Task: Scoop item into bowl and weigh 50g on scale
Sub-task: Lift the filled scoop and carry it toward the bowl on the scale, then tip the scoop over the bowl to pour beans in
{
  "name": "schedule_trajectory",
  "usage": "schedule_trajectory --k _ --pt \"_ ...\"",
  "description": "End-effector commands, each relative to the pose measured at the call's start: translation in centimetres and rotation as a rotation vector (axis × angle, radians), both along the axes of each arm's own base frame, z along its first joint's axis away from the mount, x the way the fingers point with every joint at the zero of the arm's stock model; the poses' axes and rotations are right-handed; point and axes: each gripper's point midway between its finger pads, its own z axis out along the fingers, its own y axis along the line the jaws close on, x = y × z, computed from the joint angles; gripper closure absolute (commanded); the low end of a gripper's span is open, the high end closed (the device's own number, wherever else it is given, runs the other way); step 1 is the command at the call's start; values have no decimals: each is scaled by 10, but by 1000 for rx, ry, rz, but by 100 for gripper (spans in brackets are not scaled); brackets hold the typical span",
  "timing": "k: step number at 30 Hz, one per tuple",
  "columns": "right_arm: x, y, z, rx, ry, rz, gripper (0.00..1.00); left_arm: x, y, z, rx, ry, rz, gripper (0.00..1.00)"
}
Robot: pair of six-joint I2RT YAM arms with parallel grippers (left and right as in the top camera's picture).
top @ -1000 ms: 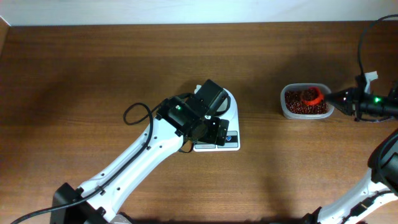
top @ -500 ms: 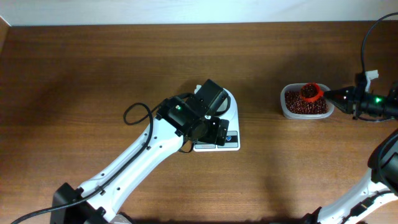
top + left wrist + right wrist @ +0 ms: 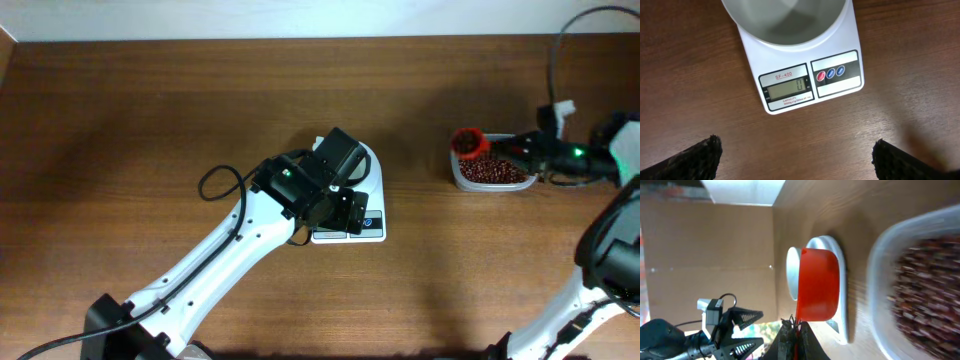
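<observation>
— Two arms were at your table (image 3: 120,110). How did each claw stand?

— Your left gripper (image 3: 795,160) hung spread wide above the scale (image 3: 837,89), which read 0 and carried the bowl (image 3: 785,20). Your right gripper (image 3: 794,335) pinched the red scoop (image 3: 817,285) by its handle, over the tub (image 3: 456,178) edge. The beans (image 3: 497,173) lay in that tub, perhaps some in the scoop.

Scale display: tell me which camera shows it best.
Left wrist: the display faces the camera and reads 0. Overhead, the left arm hides it. Right wrist shows only a blurred edge of the scale behind the red scoop.
</observation>
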Motion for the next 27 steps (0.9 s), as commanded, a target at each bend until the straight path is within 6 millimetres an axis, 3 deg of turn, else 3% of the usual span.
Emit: schedule_trajectory --k 1,7,12,16,21,24,27 --pt "7 41 11 79 -47 73 96 3 -1 2 3 -11 12 1" --pt "3 138 18 115 -131 299 95 3 -1 2 3 -11 12 1" --pt "3 198 15 105 -201 433 95 3 -1 2 3 -11 12 1" --pt "7 210 13 80 -268 464 95 3 -1 2 3 -11 12 1" --pt "12 203 -15 -91 -186 447 96 3 -1 2 3 -11 12 1" --pt "14 202 1 -122 -204 447 96 3 -1 2 3 -11 12 1" --pt "14 203 17 -308 -230 462 96 3 -1 2 3 -11 12 1"
